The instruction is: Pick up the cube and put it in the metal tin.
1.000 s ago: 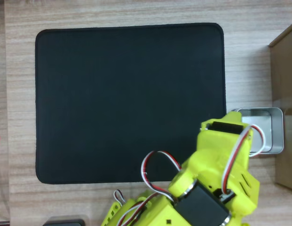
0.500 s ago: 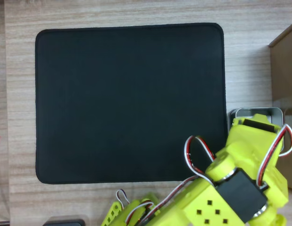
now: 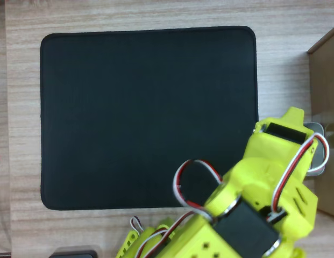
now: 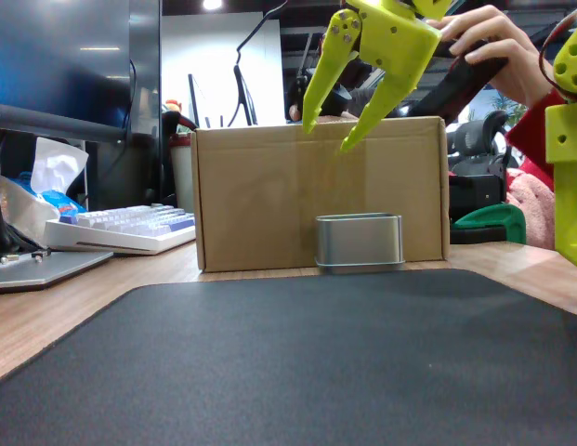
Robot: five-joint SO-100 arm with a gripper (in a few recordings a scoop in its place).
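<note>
Wooden table [image 3: 156,13] carries black mat [image 3: 148,115], metal tin [image 4: 359,242].

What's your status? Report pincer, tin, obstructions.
Yellow pincer open, empty, high above the small silver square metal tin. Green cube not sighted. Brown cardboard box directly behind tin; black mat in front.

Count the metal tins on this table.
1: the metal tin stands past the black mat's far edge, against the cardboard box, below the open gripper. The arm covers most of it overhead.
</note>
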